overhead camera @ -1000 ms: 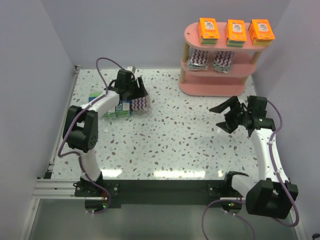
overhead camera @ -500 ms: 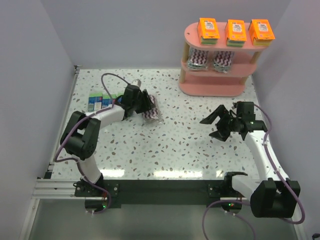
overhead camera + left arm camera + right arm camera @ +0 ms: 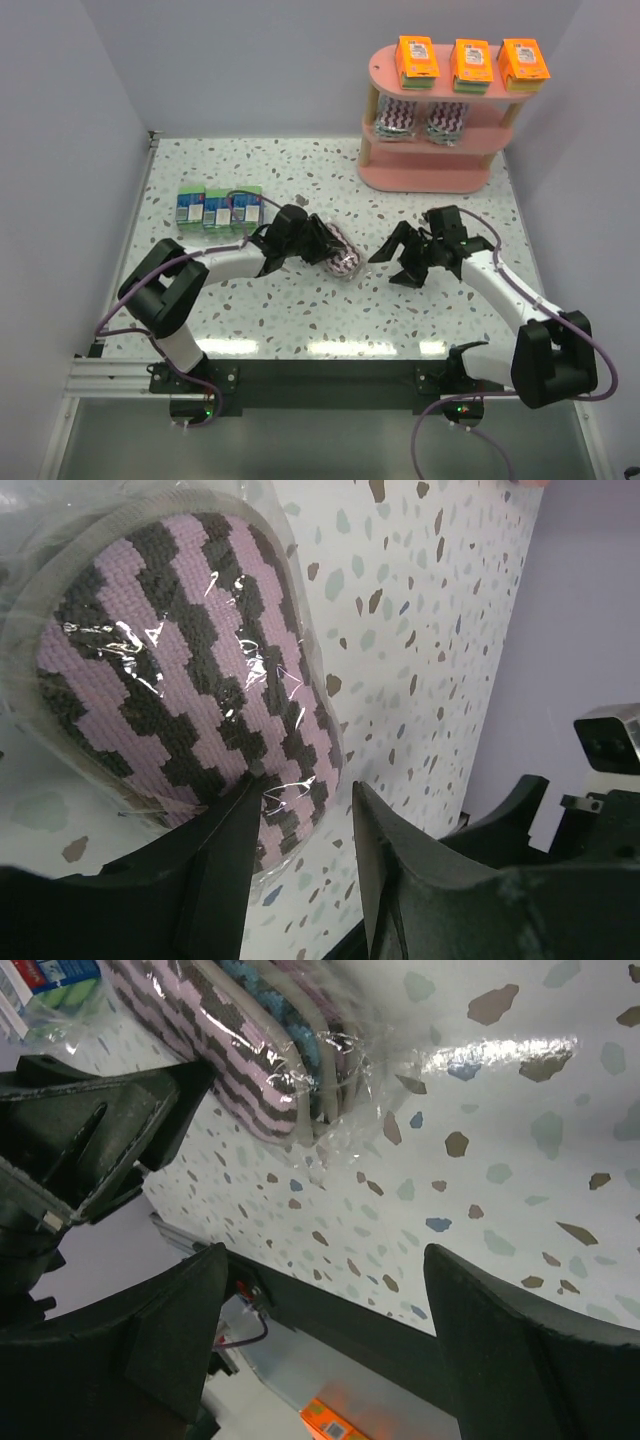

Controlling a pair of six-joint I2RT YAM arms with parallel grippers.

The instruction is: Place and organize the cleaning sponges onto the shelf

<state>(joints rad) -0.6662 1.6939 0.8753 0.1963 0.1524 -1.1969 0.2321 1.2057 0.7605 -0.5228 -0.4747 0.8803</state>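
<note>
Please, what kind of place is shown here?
Probably a robot test booth, not a home: plain lilac walls enclose a speckled white tabletop, with a pink three-tier rack of packed sponges staged on it.

Overhead camera sits high at the near edge, looking down and forward over the whole table (image 3: 300, 310). Left wrist view is pressed close on the wrapped purple sponge (image 3: 170, 680). Right wrist view skims low over the tabletop and catches that same sponge from the opposite side.
</note>
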